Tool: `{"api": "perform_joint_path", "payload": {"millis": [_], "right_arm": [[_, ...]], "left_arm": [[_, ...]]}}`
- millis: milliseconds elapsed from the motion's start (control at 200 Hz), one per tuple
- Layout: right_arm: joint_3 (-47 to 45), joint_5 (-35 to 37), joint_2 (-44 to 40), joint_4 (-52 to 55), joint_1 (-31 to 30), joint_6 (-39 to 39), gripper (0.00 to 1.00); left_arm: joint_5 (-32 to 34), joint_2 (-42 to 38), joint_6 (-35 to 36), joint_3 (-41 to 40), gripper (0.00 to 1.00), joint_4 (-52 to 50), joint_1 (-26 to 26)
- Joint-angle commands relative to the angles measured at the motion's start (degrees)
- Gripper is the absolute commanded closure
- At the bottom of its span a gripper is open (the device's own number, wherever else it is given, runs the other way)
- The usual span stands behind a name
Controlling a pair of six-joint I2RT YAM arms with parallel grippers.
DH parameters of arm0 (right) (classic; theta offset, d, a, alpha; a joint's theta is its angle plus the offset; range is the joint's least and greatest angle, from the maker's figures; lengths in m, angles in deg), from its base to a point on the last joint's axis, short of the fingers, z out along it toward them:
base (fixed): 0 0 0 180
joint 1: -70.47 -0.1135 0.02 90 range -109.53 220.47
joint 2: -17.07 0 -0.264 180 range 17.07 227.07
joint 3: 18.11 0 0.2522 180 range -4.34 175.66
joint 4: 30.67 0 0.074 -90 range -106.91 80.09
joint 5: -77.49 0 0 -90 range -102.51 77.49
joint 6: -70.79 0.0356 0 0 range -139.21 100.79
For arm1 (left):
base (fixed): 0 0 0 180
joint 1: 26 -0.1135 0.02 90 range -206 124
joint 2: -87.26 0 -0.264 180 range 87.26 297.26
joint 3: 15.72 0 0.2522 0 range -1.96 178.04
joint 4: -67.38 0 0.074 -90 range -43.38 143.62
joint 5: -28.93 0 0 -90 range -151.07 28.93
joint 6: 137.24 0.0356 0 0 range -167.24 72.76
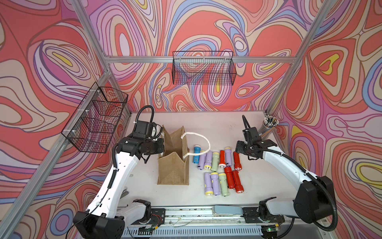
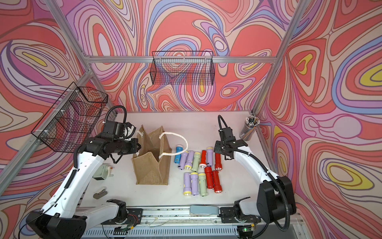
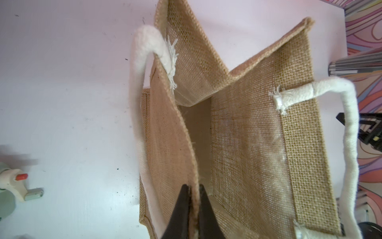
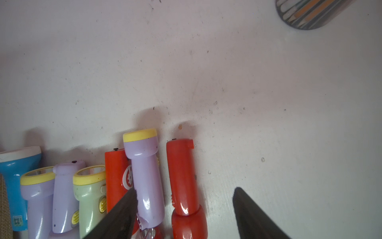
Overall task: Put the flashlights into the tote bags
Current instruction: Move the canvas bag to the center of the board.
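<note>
Bench [image 1: 262, 186], white; items listed from near edge to far. Flashlights [image 1: 215, 183]: twelve, all lying on the bench right of centre, none in the bag yet. The near row has five (two lilac, one pale green, two red) and the far row seven (one blue, three lilac, one pale green, two red), packed side by side. Tote bag [image 1: 173, 171]: tan jute, upright just left of the flashlights, mouth gaping, one white rope handle flopped toward them. Left gripper [image 3: 194, 189]: fingers pinched together on the rim of the bag wall facing the bench's left edge, probably to hold the mouth open and steady the bag for loading. Right gripper [image 4: 185, 190]: fingers apart, low over the right end of the far row, straddling a lilac and a red flashlight; which one it is meant to take is unclear from the wrist view. Cup of pencils [image 2: 249, 129]: far right corner, uninvolved. Wire baskets [image 1: 203, 69]: hung on the walls above the bench.
</note>
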Motion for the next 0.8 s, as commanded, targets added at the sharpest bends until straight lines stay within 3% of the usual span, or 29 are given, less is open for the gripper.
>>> {"api": "perform_joint_path", "payload": {"millis": [0, 55, 230, 305, 486, 641, 796], "right_arm": [[-0.80, 1.76, 0.56, 0.89, -0.68, 1.47, 0.24], [-0.85, 2.09, 0.82, 1.00, -0.77, 1.56, 0.24], [-0.68, 3.63, 1.66, 1.27, -0.95, 1.29, 0.24], [-0.77, 4.09, 2.06, 1.25, -0.94, 1.14, 0.24], [-1.11, 5.64, 2.85, 1.92, -1.03, 0.77, 0.25], [-1.38, 7.36, 3.03, 2.65, -1.09, 0.50, 0.25], [-2.06, 7.38, 3.11, 2.88, -1.11, 0.58, 0.25]], "left_arm": [[-5.60, -1.99, -2.63, -2.98, 0.91, -2.24, 0.38], [-5.18, -2.81, -3.34, -3.96, 0.88, -2.26, 0.55], [-6.19, -3.81, -4.07, -3.52, 0.65, -3.51, 0.57], [-7.32, -2.95, -3.16, -1.72, 0.61, -4.52, 0.62], [2.65, -0.53, 0.94, 4.56, 0.51, -8.81, 0.61], [6.97, 4.09, 4.08, 8.14, 0.51, -10.94, 0.55], [6.85, 7.35, 4.93, 7.51, 0.60, -10.93, 0.47]]}}
